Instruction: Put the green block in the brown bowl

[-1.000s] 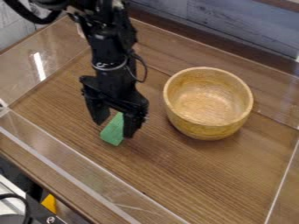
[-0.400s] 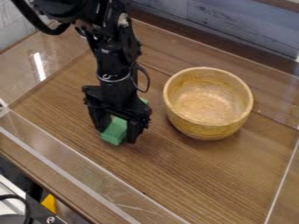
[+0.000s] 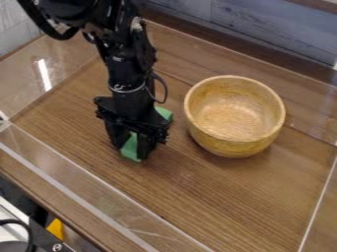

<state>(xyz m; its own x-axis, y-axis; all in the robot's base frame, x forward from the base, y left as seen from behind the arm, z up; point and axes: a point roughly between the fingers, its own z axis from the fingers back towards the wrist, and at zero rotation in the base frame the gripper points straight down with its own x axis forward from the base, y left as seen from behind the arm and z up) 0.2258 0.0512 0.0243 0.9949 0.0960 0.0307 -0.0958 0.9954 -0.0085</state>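
A black gripper (image 3: 132, 141) points straight down near the middle of a wooden surface (image 3: 224, 202), its fingers (image 3: 113, 132) set narrowly around the block (image 3: 133, 148), which rests on the surface. Whether they press it is unclear. The bowl (image 3: 235, 116) sits just beside, toward the right edge, empty. Clear walls (image 3: 79, 187) ring the surface.

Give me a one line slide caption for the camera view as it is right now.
Robot gripper pointing down with its jaws around the green block on the wooden table, beside the empty brown bowl.
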